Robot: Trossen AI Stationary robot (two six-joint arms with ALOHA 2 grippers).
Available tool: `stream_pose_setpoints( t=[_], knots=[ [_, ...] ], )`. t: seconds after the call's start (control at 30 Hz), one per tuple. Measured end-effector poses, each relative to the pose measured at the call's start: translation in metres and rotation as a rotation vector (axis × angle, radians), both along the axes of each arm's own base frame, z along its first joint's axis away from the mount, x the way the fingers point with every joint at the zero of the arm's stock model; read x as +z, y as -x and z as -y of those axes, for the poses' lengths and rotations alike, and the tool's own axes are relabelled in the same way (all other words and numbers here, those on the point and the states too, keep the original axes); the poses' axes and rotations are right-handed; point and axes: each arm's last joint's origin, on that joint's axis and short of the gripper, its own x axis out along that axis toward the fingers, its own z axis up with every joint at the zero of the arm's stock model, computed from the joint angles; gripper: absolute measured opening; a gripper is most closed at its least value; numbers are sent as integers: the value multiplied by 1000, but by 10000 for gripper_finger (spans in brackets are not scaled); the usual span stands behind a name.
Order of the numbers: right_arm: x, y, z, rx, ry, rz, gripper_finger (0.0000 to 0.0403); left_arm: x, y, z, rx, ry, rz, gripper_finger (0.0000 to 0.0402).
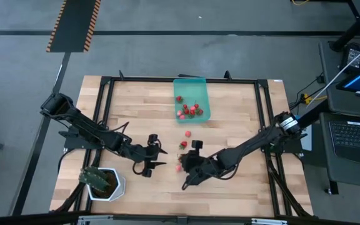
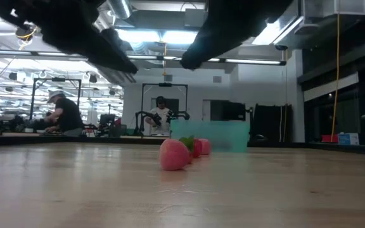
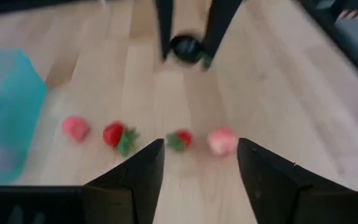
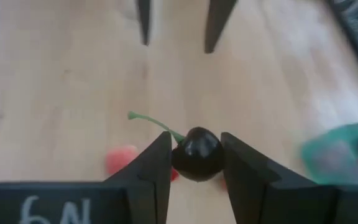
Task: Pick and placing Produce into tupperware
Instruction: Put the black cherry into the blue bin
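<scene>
Right gripper (image 4: 196,155) clamped on cherry (image 4: 197,152); left gripper (image 3: 201,162) open; round, smooth cherry may be dropped short of the far tub (image 1: 191,89).

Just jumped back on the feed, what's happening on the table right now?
The right hand is shut on a dark cherry with a green stem, held over the middle of the table. The left hand hangs open just across from it, gripping nothing. Several strawberries already lie in the teal tupperware at the far side, and a few loose strawberries are on the wood between the hands and the container.
</scene>
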Motion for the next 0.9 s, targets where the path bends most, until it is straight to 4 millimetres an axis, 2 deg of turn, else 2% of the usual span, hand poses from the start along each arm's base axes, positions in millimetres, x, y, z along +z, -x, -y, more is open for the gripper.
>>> stream_pose_setpoints(
  t=[0.33, 0.53, 0.7, 0.9],
  knots=[
    [5, 7, -1, -81, 168, 38, 118, 14, -8, 0, -33, -19, 152, 195],
    [7, 10, -6, -85, 248, 60, 118, 15, -15, -15, 48, 110, 164, 195],
    [12, 5, -8, -51, 278, 96, 118, 19, -21, -27, 37, 248, 186, 195],
    [14, 0, -3, -35, 305, 104, 118, 19, -23, -32, 20, 325, 166, 195]
  ],
)
